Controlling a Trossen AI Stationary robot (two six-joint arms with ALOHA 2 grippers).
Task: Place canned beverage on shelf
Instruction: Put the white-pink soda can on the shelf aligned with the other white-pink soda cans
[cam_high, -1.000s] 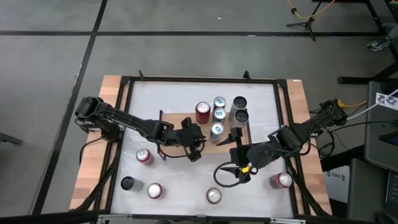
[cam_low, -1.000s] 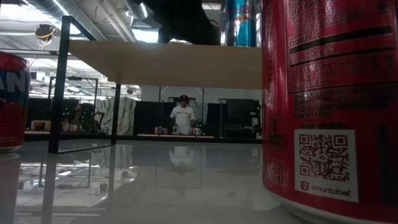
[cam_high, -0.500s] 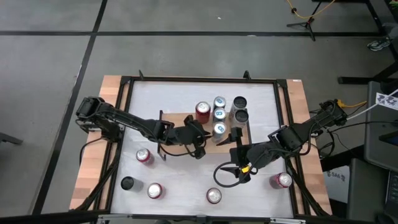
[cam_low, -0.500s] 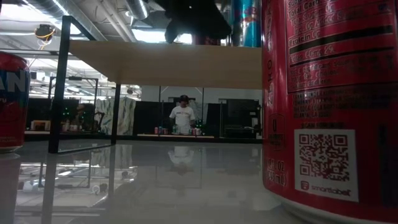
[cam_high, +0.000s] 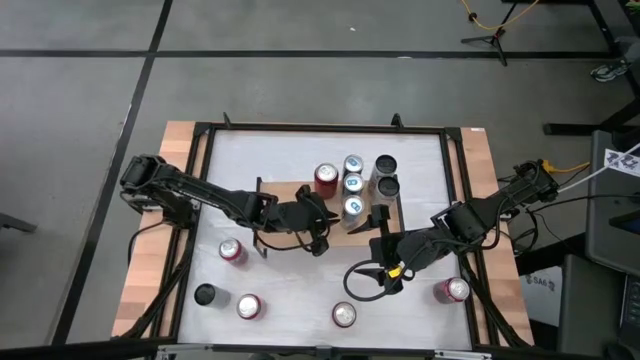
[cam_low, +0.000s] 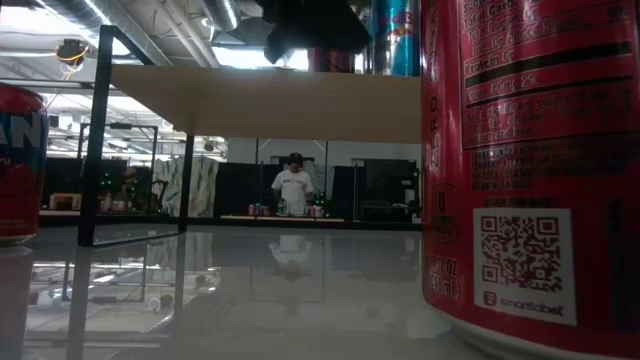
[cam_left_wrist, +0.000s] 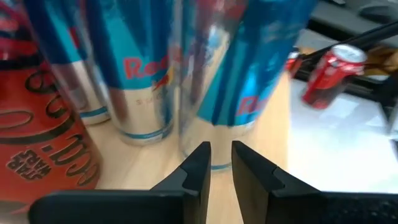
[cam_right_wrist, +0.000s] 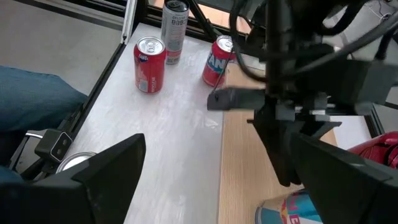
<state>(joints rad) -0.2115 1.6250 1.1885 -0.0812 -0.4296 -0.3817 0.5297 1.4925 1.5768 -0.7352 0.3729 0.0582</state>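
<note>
Left gripper (cam_high: 322, 238) over the near edge of the shelf (cam_high: 285, 200), fingers (cam_left_wrist: 198, 168) drawn nearly together with only a narrow slit between them, clamped on nothing; empty tips low above the wooden top board, pointing at the base of a blue-and-silver can (cam_left_wrist: 249, 68) just ahead, not touching it. On the shelf, left to right as seen from above: red can (cam_high: 326, 179), then three blue-and-silver cans in a row running from the far side toward the near edge, the nearest (cam_high: 349, 210) just beside the left gripper, then two dark-topped cans (cam_high: 386, 164) at the shelf's right end. Off the shelf on the white tabletop (cam_high: 300, 300), along the near side from left to right: dark can (cam_high: 205, 295), red can (cam_high: 232, 250), red can (cam_high: 248, 306), silver-topped can (cam_high: 344, 315), red can (cam_high: 456, 290) at far right. Right gripper (cam_high: 383, 222) at the right-hand near corner of the shelf, fingers (cam_right_wrist: 112, 165) spread wide apart, holding nothing, near the dark-topped cans yet clear of them. In the low view, shelf board (cam_low: 270, 103) seen edge-on on black legs, with a large red can (cam_low: 530, 160) close to the lens at right and a person (cam_low: 295, 186) standing far behind the table.
</note>
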